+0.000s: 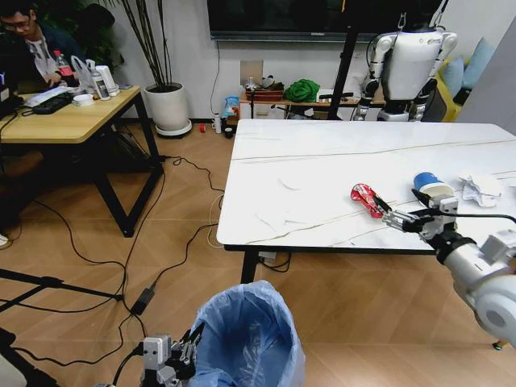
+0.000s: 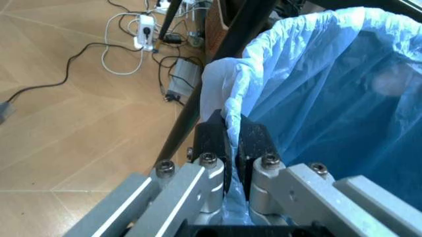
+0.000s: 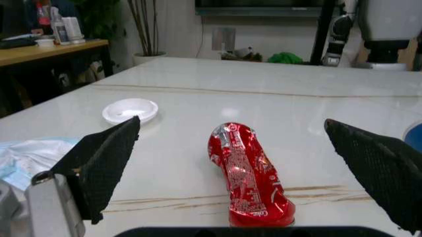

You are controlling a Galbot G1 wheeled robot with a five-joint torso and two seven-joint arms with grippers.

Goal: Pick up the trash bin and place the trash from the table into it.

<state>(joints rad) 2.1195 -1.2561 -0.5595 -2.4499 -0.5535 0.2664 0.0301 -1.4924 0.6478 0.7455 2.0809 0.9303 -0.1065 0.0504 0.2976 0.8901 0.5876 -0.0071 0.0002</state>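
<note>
The left claw is holding the trash bin rim; the right claw, wide, should be centering on the red can.

wooden desk, white plant pot, floor cables

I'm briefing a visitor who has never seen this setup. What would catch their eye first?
Probably the crushed red can lying on the white marble-look table, with the right pincer open just short of it. Next, the trash bin with its blue bag, low in front of the table, its rim pinched by the left pincer.
</note>
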